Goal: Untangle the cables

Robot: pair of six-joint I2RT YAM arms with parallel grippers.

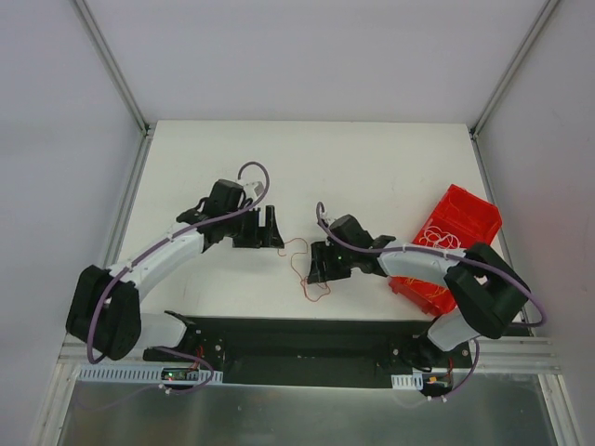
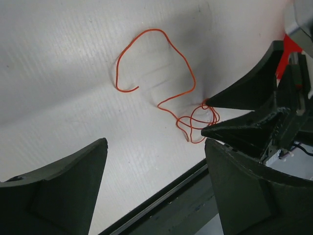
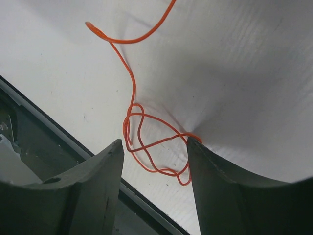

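One thin red-orange cable (image 1: 314, 292) lies on the white table between the two arms. In the left wrist view the cable (image 2: 161, 36) arcs across the table and ends in a small tangle of loops (image 2: 195, 125). My left gripper (image 2: 154, 142) stands open, well short of it, with nothing between its fingers. My right gripper (image 3: 154, 144) is also open and low over the tangle (image 3: 151, 147), whose loops lie between its fingers. The right fingertip (image 3: 193, 143) touches a loop. More cables (image 1: 444, 242), whitish and yellow-orange, lie in the red bin.
The red bin (image 1: 469, 200) sits tilted at the table's right edge, beside the right arm. A black strip (image 1: 297, 330) runs along the near edge of the table, close below the tangle. The right gripper's black fingers (image 2: 244, 112) fill the right side of the left wrist view.
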